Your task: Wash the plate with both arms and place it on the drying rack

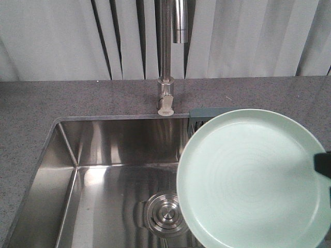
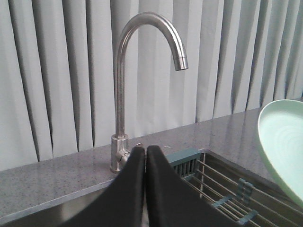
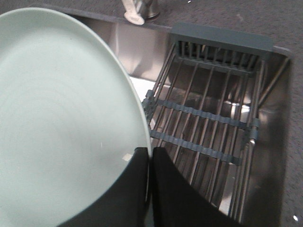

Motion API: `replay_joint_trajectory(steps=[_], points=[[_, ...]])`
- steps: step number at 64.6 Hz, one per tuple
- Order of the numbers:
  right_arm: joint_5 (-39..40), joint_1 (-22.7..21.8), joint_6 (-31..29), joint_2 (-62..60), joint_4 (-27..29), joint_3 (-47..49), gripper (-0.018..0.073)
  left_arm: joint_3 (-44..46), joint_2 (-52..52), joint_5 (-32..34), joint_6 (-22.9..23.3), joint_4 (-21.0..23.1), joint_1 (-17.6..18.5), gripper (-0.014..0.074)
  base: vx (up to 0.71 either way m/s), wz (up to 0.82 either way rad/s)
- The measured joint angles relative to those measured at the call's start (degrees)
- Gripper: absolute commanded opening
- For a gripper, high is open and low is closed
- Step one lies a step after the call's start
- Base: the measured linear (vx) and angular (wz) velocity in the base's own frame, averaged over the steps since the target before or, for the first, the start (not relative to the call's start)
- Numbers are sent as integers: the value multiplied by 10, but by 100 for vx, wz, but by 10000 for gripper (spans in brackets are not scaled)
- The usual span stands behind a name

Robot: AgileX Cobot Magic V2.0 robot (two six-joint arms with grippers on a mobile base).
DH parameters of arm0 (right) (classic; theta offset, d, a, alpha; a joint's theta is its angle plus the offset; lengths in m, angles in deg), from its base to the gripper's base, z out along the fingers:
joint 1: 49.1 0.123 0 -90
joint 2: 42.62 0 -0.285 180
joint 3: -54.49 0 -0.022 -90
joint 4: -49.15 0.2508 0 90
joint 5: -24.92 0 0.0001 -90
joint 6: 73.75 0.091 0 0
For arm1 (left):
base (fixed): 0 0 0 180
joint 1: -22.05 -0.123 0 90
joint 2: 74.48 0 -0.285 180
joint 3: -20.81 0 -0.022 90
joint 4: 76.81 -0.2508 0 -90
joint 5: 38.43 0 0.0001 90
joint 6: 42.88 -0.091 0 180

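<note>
The pale mint-green plate [image 1: 248, 181] hangs tilted over the right side of the sink, above the drying rack. My right gripper [image 3: 150, 152] is shut on the plate's [image 3: 61, 118] rim, one finger on its face and one behind it. In the front view only a dark tip of that gripper [image 1: 323, 165] shows, at the plate's right edge. The drying rack [image 3: 208, 118] of steel rods with grey-blue end pieces lies across the sink below. My left gripper [image 2: 145, 150] is shut with nothing in it, pointing toward the faucet base, left of the rack [image 2: 222, 189] and apart from the plate [image 2: 284, 142].
A tall steel faucet [image 1: 165, 51] stands behind the steel sink [image 1: 67, 170], its spout [image 2: 179, 59] high over the basin. The round drain [image 1: 165, 214] sits in the basin floor beside the plate. A grey speckled counter [image 1: 51, 103] surrounds the sink. Pale curtains hang behind.
</note>
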Motion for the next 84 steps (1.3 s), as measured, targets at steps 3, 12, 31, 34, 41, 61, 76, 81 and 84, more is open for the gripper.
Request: replay_joint_trajectory(steps=[3, 12, 31, 34, 41, 61, 76, 81, 84], points=[[-3, 0, -32, 42, 28, 15, -2, 0, 0, -3, -8, 0, 0, -7, 0, 0], [-3, 0, -106, 151, 117, 30, -2, 0, 0, -7, -18, 0, 0, -6, 0, 0], [89, 107, -83, 271, 119, 30, -2, 0, 0, -5, -20, 0, 0, -6, 0, 0], [119, 123, -62, 287, 111, 30, -2, 0, 0, 0, -20, 0, 0, -6, 0, 0], [178, 145, -15, 335, 102, 30, -2, 0, 0, 10, -20, 0, 0, -6, 0, 0], [306, 80, 37, 421, 98, 50, -2, 0, 0, 25, -20, 0, 0, -6, 0, 0], [163, -9, 21, 343, 28, 37, -2, 0, 0, 36, -20, 0, 0, -6, 0, 0], [141, 0, 19, 296, 33, -9, -2, 0, 0, 37, -20, 0, 0, -6, 0, 0], [139, 15, 19, 272, 42, -35, -2, 0, 0, 38, -20, 0, 0, -6, 0, 0]])
